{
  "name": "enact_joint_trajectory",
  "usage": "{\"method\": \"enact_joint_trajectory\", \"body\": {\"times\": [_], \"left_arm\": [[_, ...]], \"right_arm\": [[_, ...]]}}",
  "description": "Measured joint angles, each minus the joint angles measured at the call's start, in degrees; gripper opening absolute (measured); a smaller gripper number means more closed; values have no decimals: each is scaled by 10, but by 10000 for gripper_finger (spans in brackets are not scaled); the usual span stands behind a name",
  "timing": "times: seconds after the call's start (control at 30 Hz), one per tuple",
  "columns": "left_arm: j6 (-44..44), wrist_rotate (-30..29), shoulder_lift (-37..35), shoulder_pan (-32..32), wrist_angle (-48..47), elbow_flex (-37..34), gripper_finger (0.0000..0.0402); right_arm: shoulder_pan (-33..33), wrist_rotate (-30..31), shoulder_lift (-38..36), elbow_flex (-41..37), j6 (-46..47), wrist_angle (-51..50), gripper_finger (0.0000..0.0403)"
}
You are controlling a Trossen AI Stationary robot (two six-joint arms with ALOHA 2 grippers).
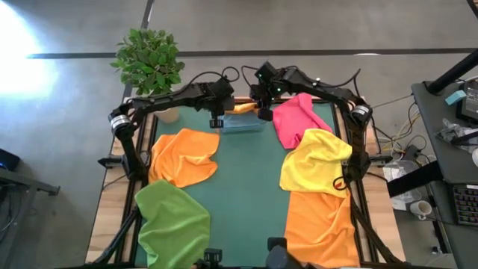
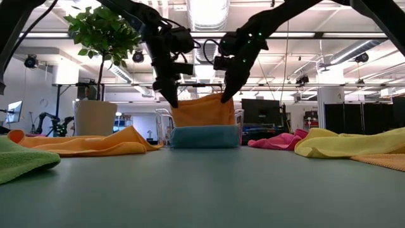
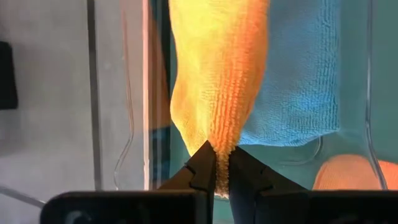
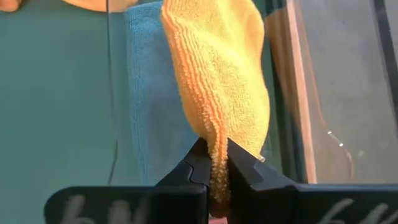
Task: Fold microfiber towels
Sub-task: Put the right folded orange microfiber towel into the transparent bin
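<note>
A folded orange microfiber towel (image 2: 202,109) hangs between my two grippers over a clear plastic tray (image 2: 163,126) at the table's far middle. A folded light blue towel (image 2: 204,136) lies in the tray. My left gripper (image 2: 172,101) is shut on the orange towel's upper left corner, and my right gripper (image 2: 224,98) is shut on its upper right corner. The towel's lower edge reaches down to the blue towel's top; whether they touch I cannot tell. My left gripper pinches the orange towel's upper left corner (image 3: 221,146) between its two fingers, several layers bunched together. The fingers slant down from the table's left. The towel hangs below them. My right gripper pinches the upper right corner (image 4: 214,152) between its two fingers, at a folded edge. The fingers slant down from the table's right. The top edge between the two grippers runs almost straight.
Loose towels lie around: orange (image 1: 185,155) and green (image 1: 170,220) on the left, pink (image 1: 295,118), yellow (image 1: 317,161) and another orange (image 1: 321,220) on the right. A potted plant (image 1: 149,60) stands at the far left corner. Bare green table (image 1: 246,187) shows in the middle.
</note>
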Motion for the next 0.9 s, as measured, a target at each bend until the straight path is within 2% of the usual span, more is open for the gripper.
{"method": "enact_joint_trajectory", "body": {"times": [0.13, 0.23, 0.5, 0.63, 0.9], "left_arm": [[-18, 0, 0, 0, -1, 0, 15], [-18, 0, 0, 0, -1, 0, 32], [-19, -1, 0, -2, -5, 0, 119], [-18, -2, -2, -8, -23, 8, 150], [-18, 8, -23, -22, -43, 37, 160]], "right_arm": [[7, 0, 0, 0, 3, -3, 26], [10, -1, 0, 0, 3, -16, 43], [12, 0, 0, 0, 40, -48, 109], [13, -2, 0, 0, 65, -48, 137], [15, -10, 0, 0, 69, -52, 169]]}}
